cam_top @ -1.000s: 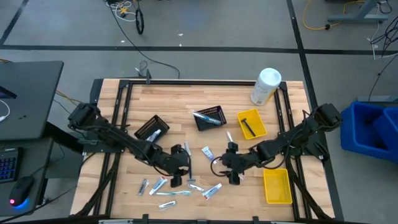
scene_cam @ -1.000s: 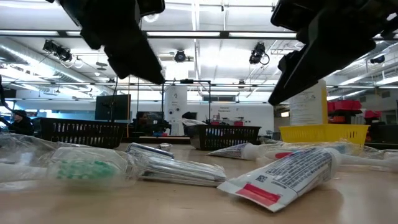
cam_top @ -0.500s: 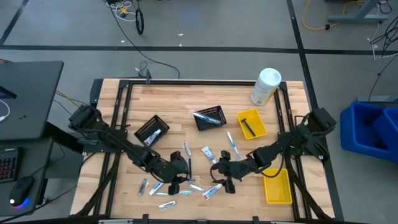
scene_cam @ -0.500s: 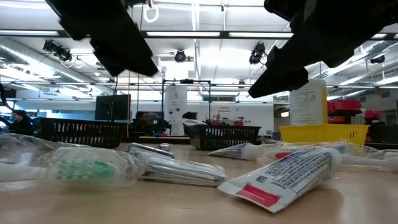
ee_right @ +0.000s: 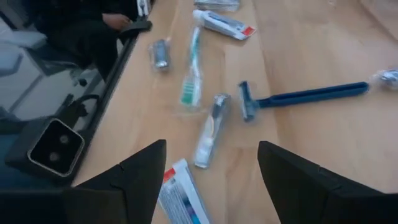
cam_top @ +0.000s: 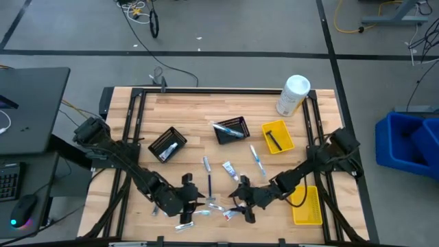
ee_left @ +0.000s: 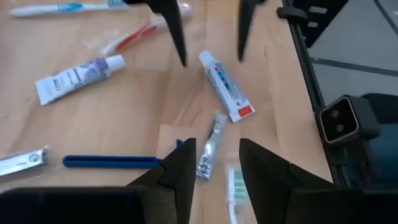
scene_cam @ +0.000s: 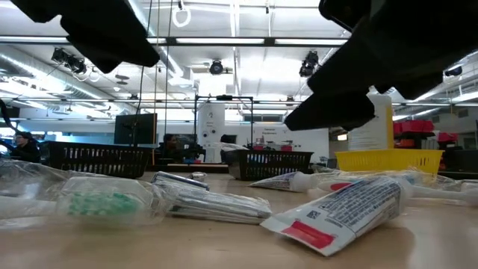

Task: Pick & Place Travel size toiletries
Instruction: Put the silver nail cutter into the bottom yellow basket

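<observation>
The toiletries lie scattered on the wood near the table's near edge [cam_top: 214,206]; others lie farther in: a blue razor [cam_top: 208,180], a toothpaste tube [cam_top: 228,169] and a toothbrush [cam_top: 256,158]. My left gripper [cam_top: 194,201] and my right gripper [cam_top: 236,204] hover over this scatter, facing each other, both open. In the left wrist view a small silvery wrapped item [ee_left: 208,149] lies ahead of the open fingers, with a toothpaste tube [ee_left: 225,93] beyond it. The right wrist view shows that wrapped item [ee_right: 208,130], a blue razor [ee_right: 305,96] and a green-bristled toothbrush [ee_right: 191,68].
Two black mesh baskets [cam_top: 168,143] [cam_top: 231,128] and a yellow tray [cam_top: 277,136] stand mid-table. A second yellow tray [cam_top: 306,204] lies by the right arm. A white canister [cam_top: 293,95] stands at the far right corner. The table's near edge is close to both grippers.
Both grippers have moved toward the table's near edge, over the scattered toiletries, and have come a little closer to each other. The toiletries have stayed where they were.
</observation>
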`<state>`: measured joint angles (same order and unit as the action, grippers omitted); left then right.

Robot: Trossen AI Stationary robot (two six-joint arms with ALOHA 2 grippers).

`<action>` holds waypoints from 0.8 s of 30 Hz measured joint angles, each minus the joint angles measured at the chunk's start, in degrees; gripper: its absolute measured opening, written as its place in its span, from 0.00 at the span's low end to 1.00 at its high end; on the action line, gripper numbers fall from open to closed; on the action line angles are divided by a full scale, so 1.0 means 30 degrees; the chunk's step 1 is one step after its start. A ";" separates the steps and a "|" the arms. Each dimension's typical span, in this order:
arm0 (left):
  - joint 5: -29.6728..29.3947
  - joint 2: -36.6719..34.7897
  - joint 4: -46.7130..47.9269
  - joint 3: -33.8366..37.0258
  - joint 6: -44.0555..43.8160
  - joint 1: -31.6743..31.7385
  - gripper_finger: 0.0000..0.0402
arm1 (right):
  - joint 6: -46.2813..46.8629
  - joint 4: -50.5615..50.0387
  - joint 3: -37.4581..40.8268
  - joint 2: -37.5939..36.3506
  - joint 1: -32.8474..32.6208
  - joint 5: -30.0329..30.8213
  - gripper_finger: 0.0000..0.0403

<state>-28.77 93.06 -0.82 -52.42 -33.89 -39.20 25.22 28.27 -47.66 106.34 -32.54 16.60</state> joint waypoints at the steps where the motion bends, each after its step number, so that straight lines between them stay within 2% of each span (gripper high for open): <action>1: -0.0327 0.0000 0.0007 0.0000 0.0013 -0.0058 0.32 | 0.0117 0.0070 -0.0194 0.0253 -0.0056 0.0052 0.65; 7: -0.2287 0.0000 0.0011 0.0000 0.0132 -0.0094 0.32 | -0.0135 -0.0291 -0.2393 0.2343 -0.0208 0.0234 0.65; 11: -0.2546 0.0000 0.0007 0.0000 0.0194 -0.0104 0.32 | 0.0009 -0.1462 -0.3486 0.3246 -0.0215 0.1426 0.62; 15: -0.2565 0.0000 0.0015 0.0000 0.0079 -0.0116 0.32 | -0.0016 -0.1463 -0.3758 0.3717 -0.0174 0.1465 0.61; 24: -0.3213 0.0000 -0.0044 0.0000 0.0276 -0.0123 0.32 | 0.0221 0.0149 -0.3880 0.5461 -0.0201 0.1458 0.66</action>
<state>-38.41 93.06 -0.95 -52.42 -33.06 -39.57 25.88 28.72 -59.30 122.72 -33.15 20.98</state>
